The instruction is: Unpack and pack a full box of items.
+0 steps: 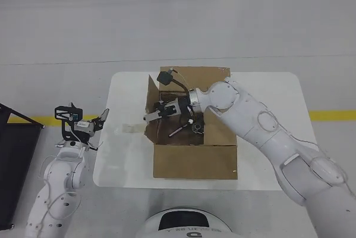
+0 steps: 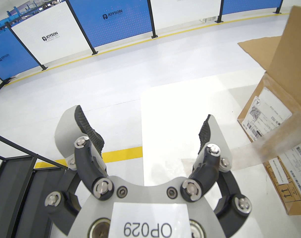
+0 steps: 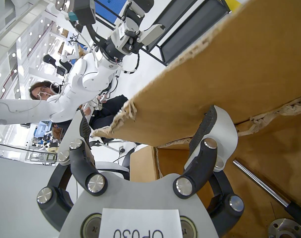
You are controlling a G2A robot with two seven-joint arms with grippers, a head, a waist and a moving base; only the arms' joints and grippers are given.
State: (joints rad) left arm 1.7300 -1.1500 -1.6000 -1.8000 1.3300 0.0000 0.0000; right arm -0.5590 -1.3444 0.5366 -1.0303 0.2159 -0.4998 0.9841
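The right tool (image 3: 146, 117), released, straddles the flap (image 3: 214, 63) of the box (image 1: 195, 160), so it should clench squarely and fold it outward, clear of the rod (image 3: 259, 182) inside, while the left tool (image 2: 143, 115) hangs released, box ahead.

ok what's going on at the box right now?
The right gripper is inside the open cardboard box, open astride a side flap. A metal rod and a flange lie on the box floor. The left gripper hangs open and empty by the edge of the table.
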